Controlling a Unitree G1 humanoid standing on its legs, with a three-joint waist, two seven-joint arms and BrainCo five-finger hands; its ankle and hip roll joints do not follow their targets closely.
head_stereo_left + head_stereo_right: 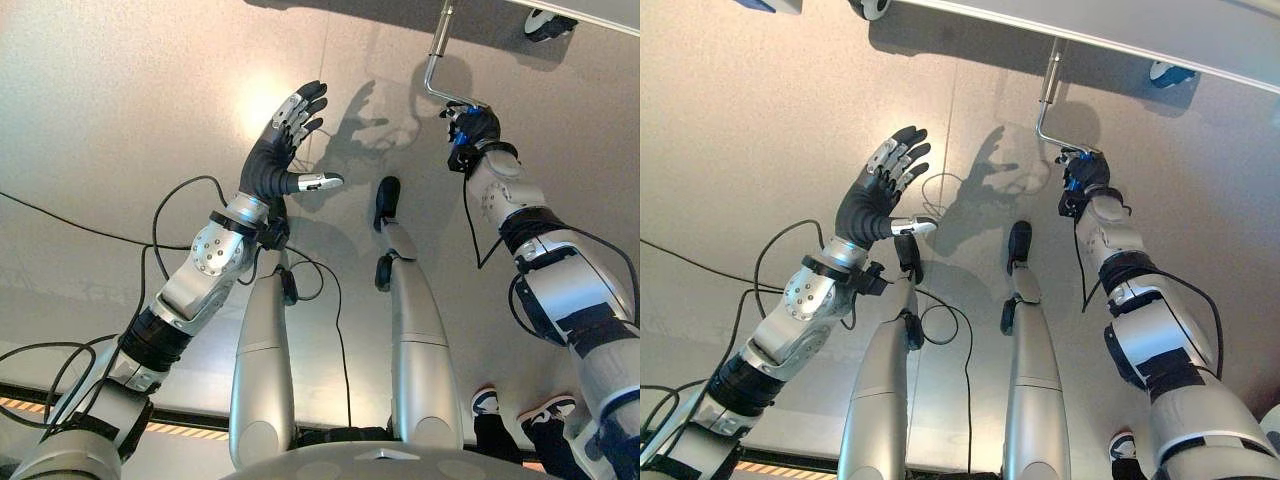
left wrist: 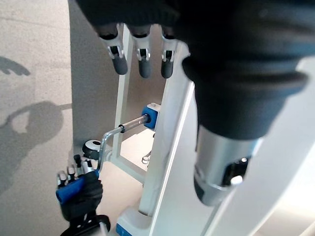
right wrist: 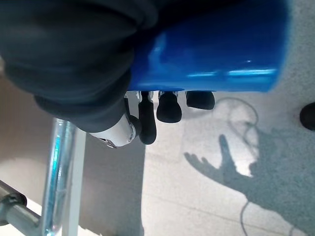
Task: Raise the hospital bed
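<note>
My left hand (image 1: 285, 140) hangs over bare floor, well to the left of the crank (image 1: 437, 72), fingers spread and straight, holding nothing. My right hand (image 1: 470, 128) is curled round the crank's blue grip (image 3: 211, 54) at its lower end; the shaft runs up into the bed frame (image 1: 1160, 35). I judge the grip could slip from my fingers mid-turn, or my arm could strain against the frame, if the turning circle is misjudged.
</note>
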